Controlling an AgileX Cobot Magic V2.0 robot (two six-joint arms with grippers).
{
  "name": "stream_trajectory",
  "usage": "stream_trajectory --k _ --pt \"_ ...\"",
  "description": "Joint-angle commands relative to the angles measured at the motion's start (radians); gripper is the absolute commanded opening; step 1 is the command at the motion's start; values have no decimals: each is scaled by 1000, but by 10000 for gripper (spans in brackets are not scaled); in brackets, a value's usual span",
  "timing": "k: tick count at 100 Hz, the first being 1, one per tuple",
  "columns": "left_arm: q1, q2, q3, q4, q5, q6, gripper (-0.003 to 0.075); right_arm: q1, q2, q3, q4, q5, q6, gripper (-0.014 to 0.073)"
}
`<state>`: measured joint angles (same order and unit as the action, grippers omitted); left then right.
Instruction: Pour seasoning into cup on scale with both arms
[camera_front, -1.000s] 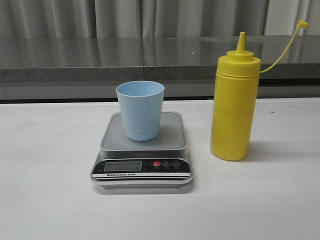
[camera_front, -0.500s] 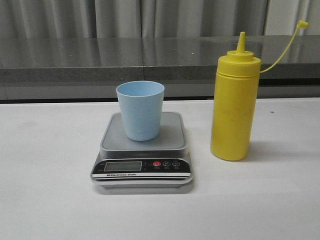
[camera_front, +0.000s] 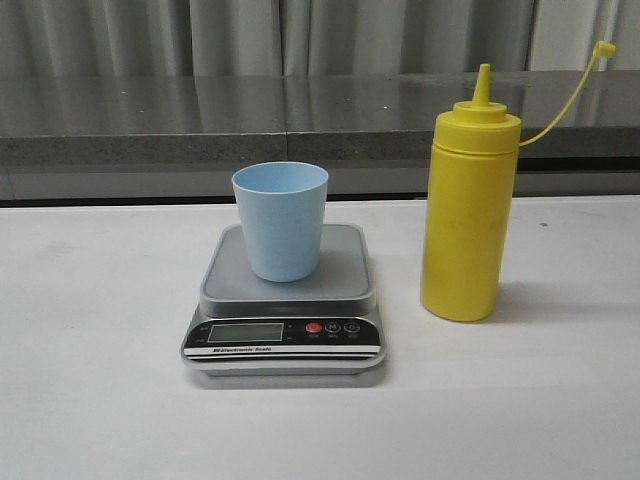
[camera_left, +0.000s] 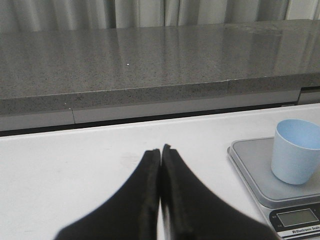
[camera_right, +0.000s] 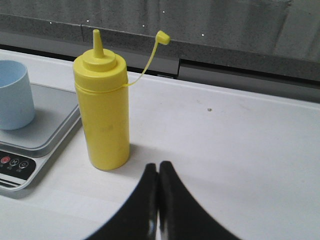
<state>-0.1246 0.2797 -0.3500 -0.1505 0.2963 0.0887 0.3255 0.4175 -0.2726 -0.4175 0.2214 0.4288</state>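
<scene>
The light blue cup (camera_front: 281, 220) stands upright on the grey platform of the scale (camera_front: 345, 275), in the middle of the white table. To its right the yellow seasoning bottle (camera_front: 468, 215) stands upright, its cap off and hanging out on its strap. Neither gripper shows in the front view. In the left wrist view my left gripper (camera_left: 160, 149) is shut and empty, over bare table left of the scale (camera_left: 250, 165) and cup (camera_left: 297, 157). In the right wrist view my right gripper (camera_right: 158, 165) is shut and empty, a short way from the bottle (camera_right: 103, 110), not touching it.
A grey stone ledge (camera_front: 250, 115) runs along the back of the table, with curtains behind it. The bottle's cap (camera_front: 604, 47) sticks out high to the right on its thin strap. White tabletop (camera_front: 90, 330) lies around the scale.
</scene>
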Motion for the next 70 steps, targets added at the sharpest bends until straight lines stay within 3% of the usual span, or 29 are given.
stream_trajectory --k 1,12,38,70 --pt "5 6 -29 -3 -82 0 -18 0 -9 -31 -23 -72 -12 -67" --pt "5 6 -29 -3 -82 0 -18 -44 -52 -31 23 -76 -47 -67" --pt "5 6 -29 -3 -82 0 -18 -216 -219 -6 267 -109 -337 -67" --pt "5 6 -29 -3 -82 0 -18 -296 -447 134 332 -122 -384 -67"
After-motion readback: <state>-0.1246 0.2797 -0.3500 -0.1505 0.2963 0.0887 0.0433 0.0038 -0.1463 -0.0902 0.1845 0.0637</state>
